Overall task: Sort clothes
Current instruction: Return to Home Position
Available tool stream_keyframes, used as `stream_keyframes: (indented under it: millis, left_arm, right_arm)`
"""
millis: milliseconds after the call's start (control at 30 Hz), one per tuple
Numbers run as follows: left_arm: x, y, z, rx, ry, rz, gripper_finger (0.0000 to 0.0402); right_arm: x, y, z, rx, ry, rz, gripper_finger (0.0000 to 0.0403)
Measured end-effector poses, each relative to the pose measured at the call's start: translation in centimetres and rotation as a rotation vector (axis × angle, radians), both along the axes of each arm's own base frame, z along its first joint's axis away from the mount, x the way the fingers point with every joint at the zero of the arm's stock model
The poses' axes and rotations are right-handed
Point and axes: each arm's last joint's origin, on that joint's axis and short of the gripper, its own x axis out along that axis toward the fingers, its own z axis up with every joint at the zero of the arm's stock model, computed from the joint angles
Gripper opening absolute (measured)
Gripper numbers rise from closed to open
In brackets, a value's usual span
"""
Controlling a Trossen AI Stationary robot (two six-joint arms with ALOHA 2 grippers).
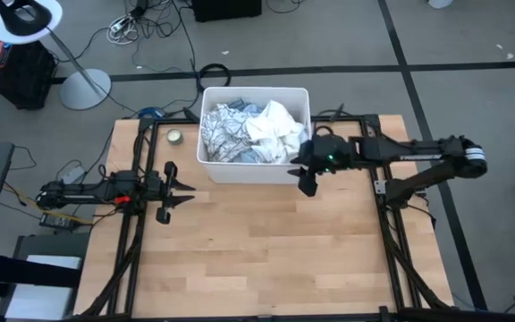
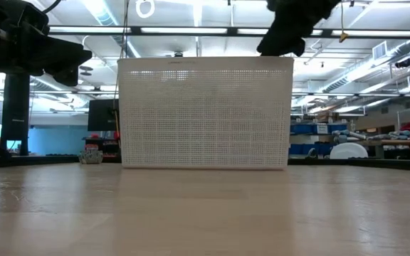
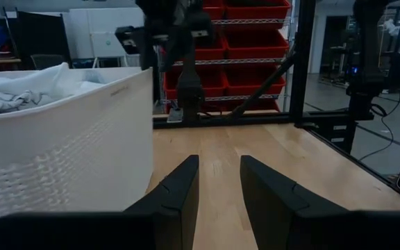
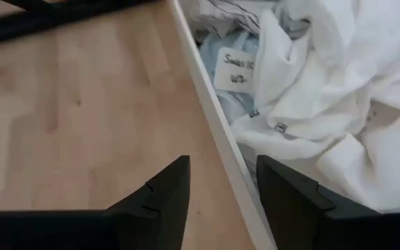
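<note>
The clothes lie heaped in a white plastic tub (image 1: pixel 211 168) at the table's far middle: a white-grey patterned top (image 1: pixel 226 130) on its left and a white garment (image 1: pixel 275 132) on its right. In the right wrist view a light-blue piece with a label (image 4: pixel 236 69) lies under the white garment (image 4: pixel 339 90). My right gripper (image 1: pixel 307 183) is open and hangs above the tub's near right corner, its fingers (image 4: pixel 165 201) standing on either side of the rim (image 4: pixel 214 132) and clear of it. My left gripper (image 1: pixel 181 190) is open and empty, left of the tub near the table's left side.
A small round tin (image 1: pixel 174 136) sits on the table left of the tub. The black frame rails (image 1: pixel 141 143) run along both sides of the table. Bare wood (image 1: pixel 257 250) stretches from the tub to the near edge.
</note>
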Motion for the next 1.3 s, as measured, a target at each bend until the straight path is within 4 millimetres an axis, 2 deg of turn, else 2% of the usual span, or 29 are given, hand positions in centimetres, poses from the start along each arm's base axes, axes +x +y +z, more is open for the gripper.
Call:
stream_keyframes:
  millis: [167, 300, 433, 533, 800, 1067, 1200, 1300]
  left_arm:
    - [0.0, 0.0, 0.0, 0.000, 0.001, 0.000, 0.0113]
    - [0.0, 0.0, 0.0, 0.000, 0.000, 0.000, 0.0113]
    - [0.0, 0.0, 0.0, 0.000, 0.001, 0.000, 0.0113]
    - [0.0, 0.0, 0.0, 0.000, 0.001, 0.000, 0.0113]
    - [0.0, 0.0, 0.0, 0.000, 0.000, 0.000, 0.0113]
    - [0.0, 0.0, 0.0, 0.000, 0.001, 0.000, 0.0113]
    - [0.0, 0.0, 0.0, 0.000, 0.001, 0.000, 0.0113]
    - [0.0, 0.0, 0.0, 0.000, 0.000, 0.000, 0.0113]
  right_arm:
    - [-2.0, 0.8, -2.7, 0.010, -0.063, 0.024, 0.0166]
    - [-3.5, 1.2, -3.2, 0.004, -0.173, 0.041, 0.0165]
    - [-4.9, 1.3, -2.3, -0.058, -0.299, 0.082, 0.0166]
    - [-6.1, 1.4, -0.3, -0.100, -0.416, 0.096, 0.0166]
    - [-8.3, 2.3, 0.2, -0.038, -0.404, 0.150, 0.0166]
    - [-8.5, 4.7, -1.9, 0.091, -0.271, 0.228, 0.0166]
    - [-8.7, 5.5, -4.4, 0.112, -0.267, 0.193, 0.0166]
    - [-8.8, 6.0, -7.7, 0.138, -0.292, 0.178, 0.0165]
